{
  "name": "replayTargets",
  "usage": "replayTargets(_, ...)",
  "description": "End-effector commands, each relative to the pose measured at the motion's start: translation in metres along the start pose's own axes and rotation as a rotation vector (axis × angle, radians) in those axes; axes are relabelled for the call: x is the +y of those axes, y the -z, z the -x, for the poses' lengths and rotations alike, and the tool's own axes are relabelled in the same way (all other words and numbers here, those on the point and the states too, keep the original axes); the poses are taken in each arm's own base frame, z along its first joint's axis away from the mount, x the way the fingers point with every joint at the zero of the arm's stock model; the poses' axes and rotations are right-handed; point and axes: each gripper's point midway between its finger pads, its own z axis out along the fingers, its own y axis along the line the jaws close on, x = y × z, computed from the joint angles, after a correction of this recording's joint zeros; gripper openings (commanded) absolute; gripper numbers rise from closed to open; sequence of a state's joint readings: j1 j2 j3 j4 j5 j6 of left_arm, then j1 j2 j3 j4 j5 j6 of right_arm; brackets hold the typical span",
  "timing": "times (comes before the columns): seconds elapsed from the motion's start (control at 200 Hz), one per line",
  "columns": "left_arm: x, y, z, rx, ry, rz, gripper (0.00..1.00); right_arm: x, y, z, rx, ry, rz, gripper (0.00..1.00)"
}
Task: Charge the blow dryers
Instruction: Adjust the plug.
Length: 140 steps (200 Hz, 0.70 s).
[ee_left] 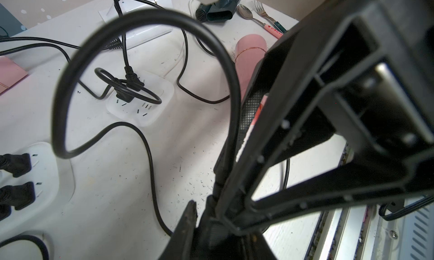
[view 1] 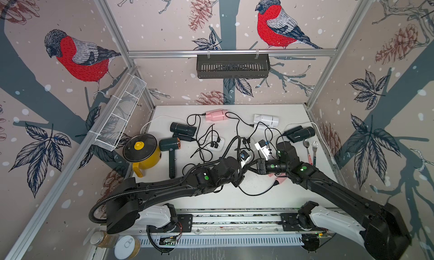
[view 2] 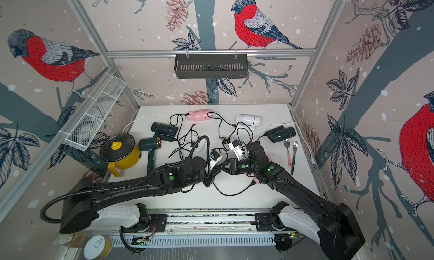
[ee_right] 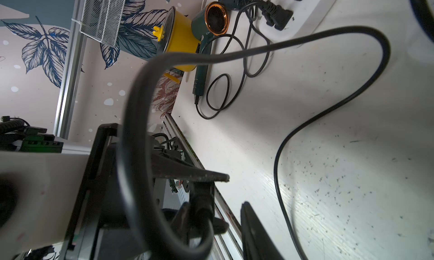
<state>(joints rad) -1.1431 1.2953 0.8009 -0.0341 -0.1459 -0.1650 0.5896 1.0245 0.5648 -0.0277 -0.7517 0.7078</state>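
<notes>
Evidently the limp cord (ee_left: 150, 13) was best taken at its stiff plug (ee_right: 202, 200), pinched by the left gripper (ee_left: 202, 203); the right gripper (ee_right: 236, 190) was held part-open around it.

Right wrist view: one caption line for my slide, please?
Black cord loops in the foreground; dark green dryer lies beside yellow pot.

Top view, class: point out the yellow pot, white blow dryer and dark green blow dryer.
yellow pot (view 1: 150, 161), in a top view, side wall.
white blow dryer (view 1: 267, 120), in a top view, barrel.
dark green blow dryer (view 1: 168, 145), in a top view, barrel.
</notes>
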Motion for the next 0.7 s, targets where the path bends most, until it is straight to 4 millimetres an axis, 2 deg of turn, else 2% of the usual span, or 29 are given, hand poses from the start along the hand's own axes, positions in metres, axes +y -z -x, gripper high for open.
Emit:
replayTargets(0.0, -0.001, -0.001, 0.005, -0.019, -0.025, 0.021, 0.15, 0.013, -0.001, 0.003, -0.003, 0.023, 0.073, 0.34)
replayTargets(0.175, -0.001, -0.006, -0.001, 0.004, -0.044, 0.038, 0.15, 0.014, -0.002, -0.003, 0.015, 0.016, 0.098, 0.28)
replayTargets(0.365, 0.003, -0.004, 0.005, -0.003, -0.061, 0.064, 0.16, 0.015, -0.001, -0.006, 0.016, 0.012, 0.120, 0.22)
replayTargets(0.695, 0.003, 0.000, 0.013, -0.019, -0.075, 0.069, 0.17, 0.015, -0.005, -0.005, 0.024, 0.015, 0.127, 0.22)
